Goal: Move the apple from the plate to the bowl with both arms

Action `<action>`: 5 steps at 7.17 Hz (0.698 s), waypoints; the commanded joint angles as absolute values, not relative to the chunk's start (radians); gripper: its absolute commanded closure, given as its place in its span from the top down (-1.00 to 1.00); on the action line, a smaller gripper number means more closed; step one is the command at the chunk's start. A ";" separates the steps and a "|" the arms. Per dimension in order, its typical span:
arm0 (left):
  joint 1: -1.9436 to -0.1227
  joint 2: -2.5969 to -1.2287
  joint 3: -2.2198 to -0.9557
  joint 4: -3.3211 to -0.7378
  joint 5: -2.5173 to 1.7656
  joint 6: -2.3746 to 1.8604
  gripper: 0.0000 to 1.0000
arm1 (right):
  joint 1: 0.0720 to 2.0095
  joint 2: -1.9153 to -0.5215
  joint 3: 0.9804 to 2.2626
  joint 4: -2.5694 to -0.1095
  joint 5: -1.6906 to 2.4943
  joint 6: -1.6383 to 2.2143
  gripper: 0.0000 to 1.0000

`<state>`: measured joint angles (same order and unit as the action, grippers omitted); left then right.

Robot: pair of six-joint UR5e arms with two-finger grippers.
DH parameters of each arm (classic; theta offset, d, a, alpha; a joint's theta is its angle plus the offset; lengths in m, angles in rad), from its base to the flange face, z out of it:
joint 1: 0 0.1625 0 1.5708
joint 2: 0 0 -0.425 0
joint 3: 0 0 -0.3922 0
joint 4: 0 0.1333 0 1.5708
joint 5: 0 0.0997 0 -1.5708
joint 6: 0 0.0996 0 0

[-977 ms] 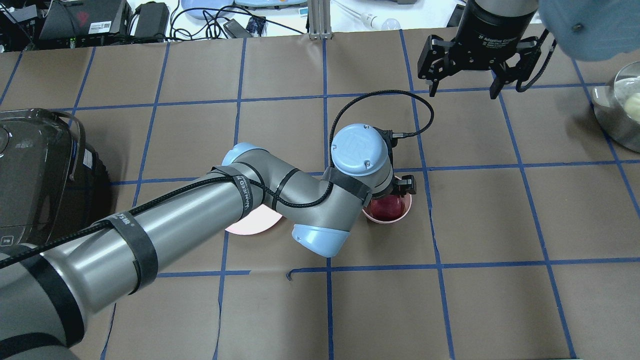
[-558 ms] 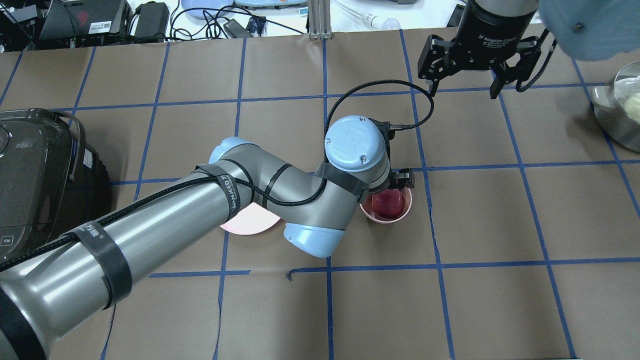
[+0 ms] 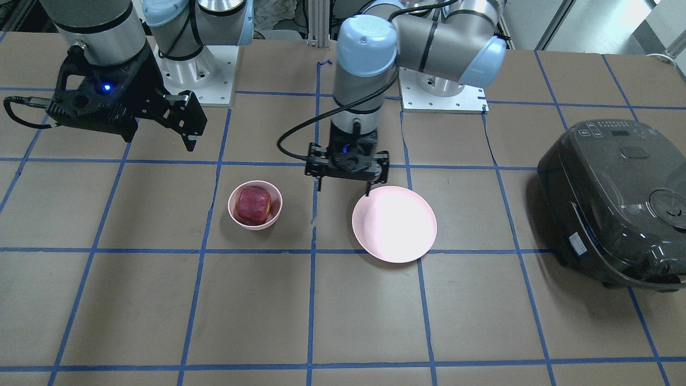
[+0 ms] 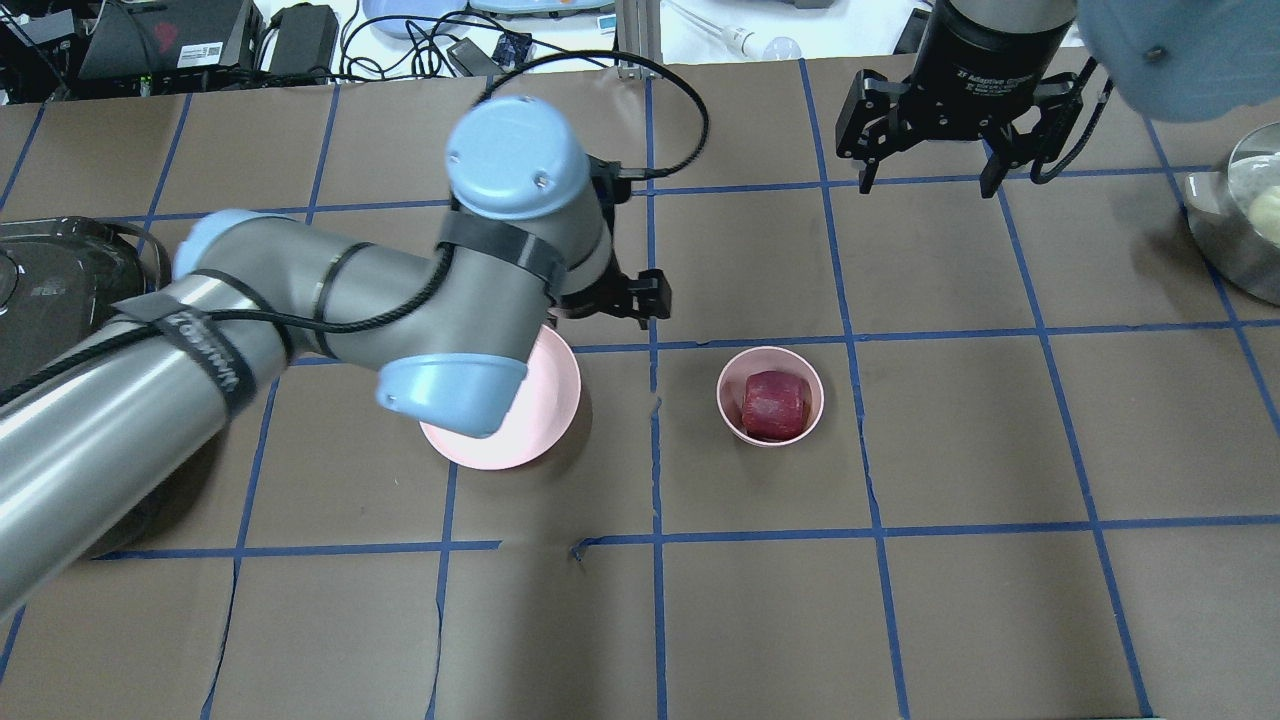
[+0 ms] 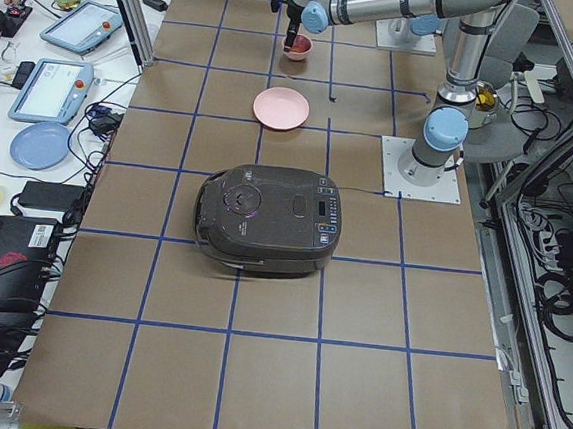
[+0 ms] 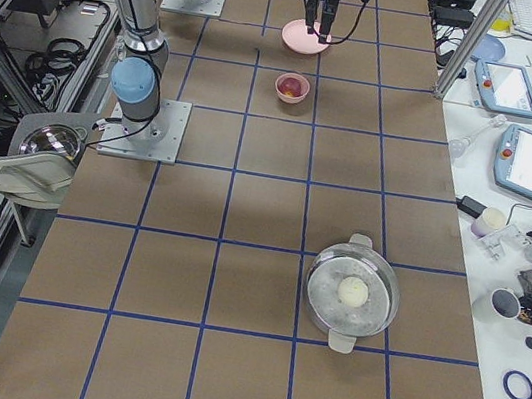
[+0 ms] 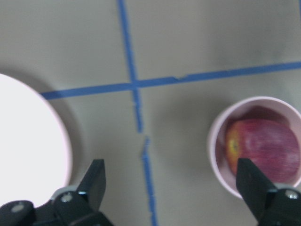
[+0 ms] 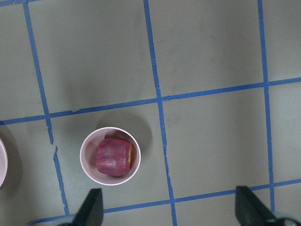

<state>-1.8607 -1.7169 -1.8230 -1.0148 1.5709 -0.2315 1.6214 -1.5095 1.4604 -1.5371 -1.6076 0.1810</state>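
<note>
The dark red apple (image 4: 775,405) sits in the small pink bowl (image 4: 722,397) right of the table's middle; it also shows in the front view (image 3: 253,205). The wide pink plate (image 4: 545,415) lies bare to the bowl's left, partly under my left arm. My left gripper (image 3: 343,188) is open and empty, hovering above the table between the plate (image 3: 394,225) and the bowl (image 3: 231,206), close to the plate's rim. My right gripper (image 4: 927,187) is open and empty, raised above the far right, well away from the bowl.
A black rice cooker (image 3: 616,203) stands at the table's left end. A steel pot (image 4: 1235,230) holding a pale round thing stands at the right edge. Blue tape lines grid the brown table.
My left gripper has risen off the bowl and swung left to the plate's edge, leaving the apple in the bowl. The right arm has not moved.
</note>
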 commanded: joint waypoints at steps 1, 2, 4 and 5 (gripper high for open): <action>-1.627 -1.602 -1.789 -1.220 1.569 -0.045 1.00 | 1.621 -1.509 1.460 -1.537 -1.608 0.181 1.00; -1.553 -1.576 -1.723 -1.315 1.568 -0.038 1.00 | 1.621 -1.509 1.460 -1.537 -1.608 0.181 1.00; -1.549 -1.560 -1.544 -1.566 1.565 -0.035 1.00 | 1.621 -1.509 1.462 -1.537 -1.608 0.181 1.00; -1.549 -1.549 -1.530 -1.601 1.563 -0.034 1.00 | 1.621 -1.509 1.462 -1.537 -1.608 0.181 1.00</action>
<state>-1.5526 -1.5614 -1.5764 -1.5176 1.5650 -0.0367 1.6215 -1.5094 1.4614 -1.5370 -1.6076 0.1810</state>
